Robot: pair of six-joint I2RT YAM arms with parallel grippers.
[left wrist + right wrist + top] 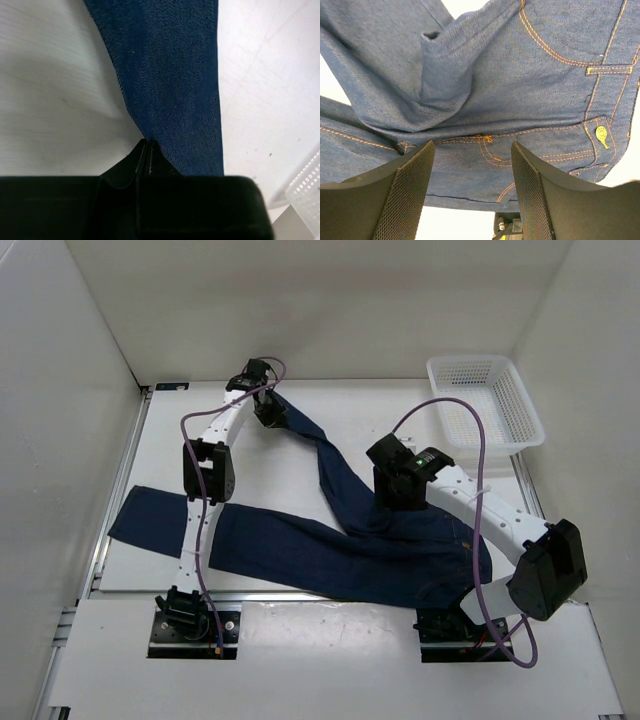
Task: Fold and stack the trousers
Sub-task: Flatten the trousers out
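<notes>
Left fingers (pixel 147 150) are pinched closed on the far end of one trouser leg. Right fingers (pixel 390 490) are spread wide and hold nothing, hovering over the seat. On the white surface (pixel 400 410) the trousers (pixel 330 550) sprawl in a loose V. The waist lies near the right arm's base, one leg flat toward the left edge, the other reaching to the far side. A white basket (pixel 520 410) sits far right. No fold looks made yet, so folding and stacking seem wholly ahead.
</notes>
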